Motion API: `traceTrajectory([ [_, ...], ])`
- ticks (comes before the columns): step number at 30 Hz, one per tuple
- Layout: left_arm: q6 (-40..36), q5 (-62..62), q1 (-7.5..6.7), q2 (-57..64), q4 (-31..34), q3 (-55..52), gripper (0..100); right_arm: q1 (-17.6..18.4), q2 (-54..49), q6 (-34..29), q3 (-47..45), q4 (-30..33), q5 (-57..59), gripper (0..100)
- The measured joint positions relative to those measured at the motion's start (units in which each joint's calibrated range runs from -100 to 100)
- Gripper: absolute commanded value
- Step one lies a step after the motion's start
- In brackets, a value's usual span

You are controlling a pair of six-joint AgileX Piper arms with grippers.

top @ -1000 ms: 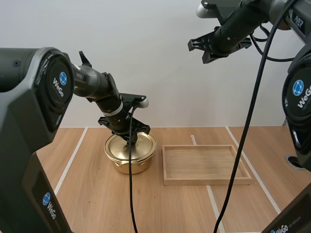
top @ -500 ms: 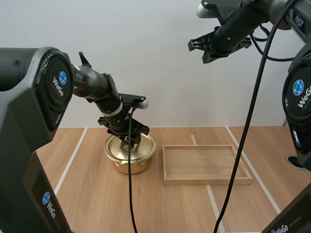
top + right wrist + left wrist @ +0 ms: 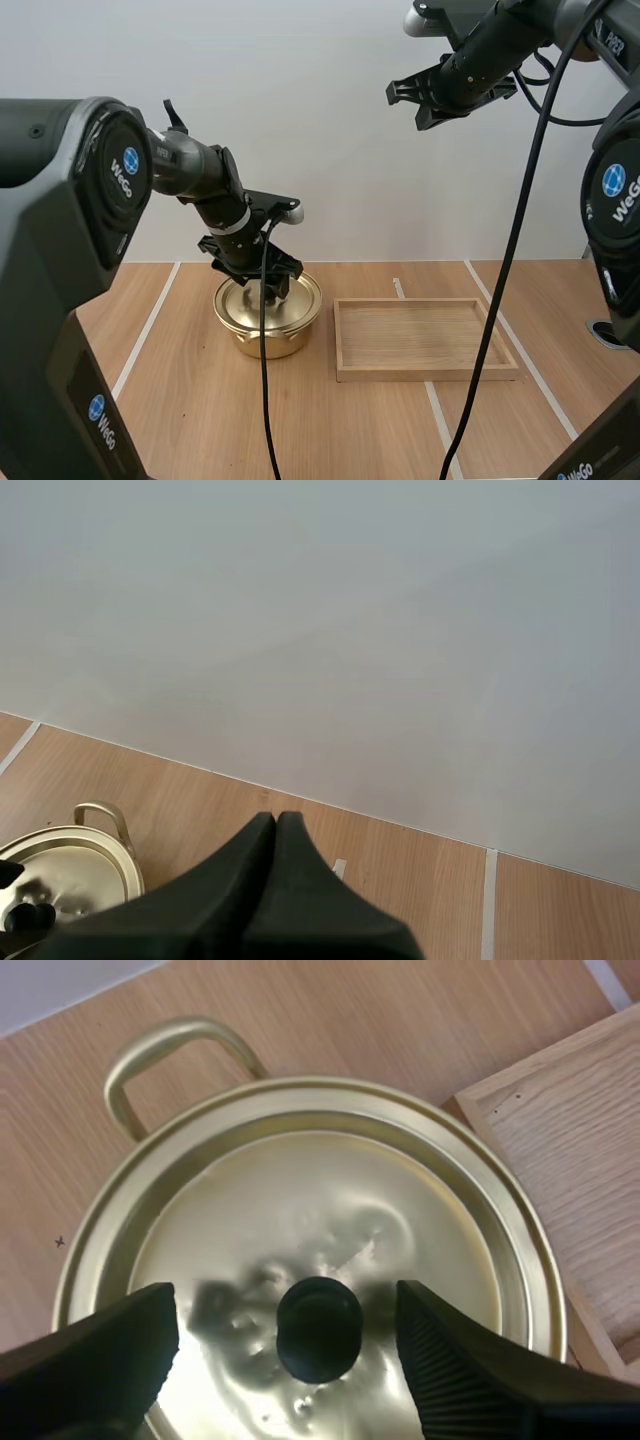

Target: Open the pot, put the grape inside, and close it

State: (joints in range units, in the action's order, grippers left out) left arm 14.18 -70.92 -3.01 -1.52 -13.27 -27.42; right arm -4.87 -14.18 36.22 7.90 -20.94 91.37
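Note:
A gold pot (image 3: 266,325) stands on the table left of the tray, its lid (image 3: 258,301) sitting flat on it. In the left wrist view the lid (image 3: 330,1200) carries a black knob (image 3: 319,1328), and one loop handle (image 3: 170,1055) sticks out at the rim. My left gripper (image 3: 268,288) hovers just over the lid, open, with its fingers (image 3: 100,1355) standing wide on either side of the knob and not touching it. High above the table's right half, my right gripper (image 3: 397,94) is shut on nothing; its fingers (image 3: 277,830) lie together as one wedge.
An empty wooden tray (image 3: 428,340) lies right of the pot, its corner (image 3: 560,1150) close to the pot's rim. White tape lines cross the wooden table. From the right wrist view the pot (image 3: 70,865) shows far below.
My left gripper has opened wide, letting go of the lid's knob, and sits slightly higher over it. The lid stays on the pot. The right arm has not moved.

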Motion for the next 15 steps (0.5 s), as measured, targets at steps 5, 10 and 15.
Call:
traceTrajectory([
  [5, -0.25, -5.16, 0.0, 5.92, 0.14, 7.75, 100, 0.0, 0.0, 0.0, 0.0, 0.0, 0.0, 0],
  [10, -0.59, -7.89, 0.0, 12.88, 0.14, 15.05, 100, 0.0, 0.0, 0.0, 0.0, 0.0, 0.36, 0],
  [15, -0.93, -8.69, 0.0, 18.6, 0.14, 20.54, 70, 0.0, 0.0, 0.0, 0.0, -0.7, 0.66, 0],
])
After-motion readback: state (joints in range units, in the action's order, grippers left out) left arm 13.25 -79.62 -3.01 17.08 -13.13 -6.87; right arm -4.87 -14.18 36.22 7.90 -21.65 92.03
